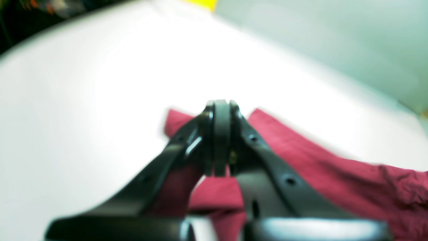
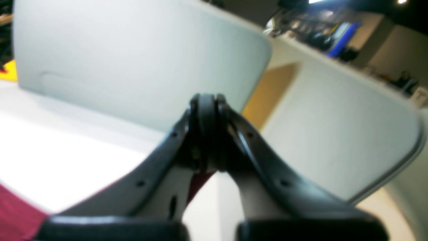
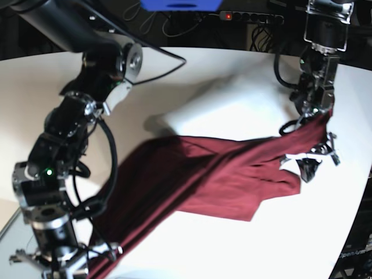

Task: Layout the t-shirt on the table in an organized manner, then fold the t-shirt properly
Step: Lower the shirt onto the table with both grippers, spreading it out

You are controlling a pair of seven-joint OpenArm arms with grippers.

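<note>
Presently, laying-out step: our left hand [image 3: 314, 165] and right hand [image 3: 87, 264], both clenched on the t-shirt [image 3: 215, 174], stretch it above the surface [image 3: 192, 75]; next, we judge, lower it flat.

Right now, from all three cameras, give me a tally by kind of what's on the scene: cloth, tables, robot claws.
Maroon t-shirt: 1
White table: 1
Black claws: 2, the left claw and the right claw, both shut on the t-shirt
Total: 4
</note>
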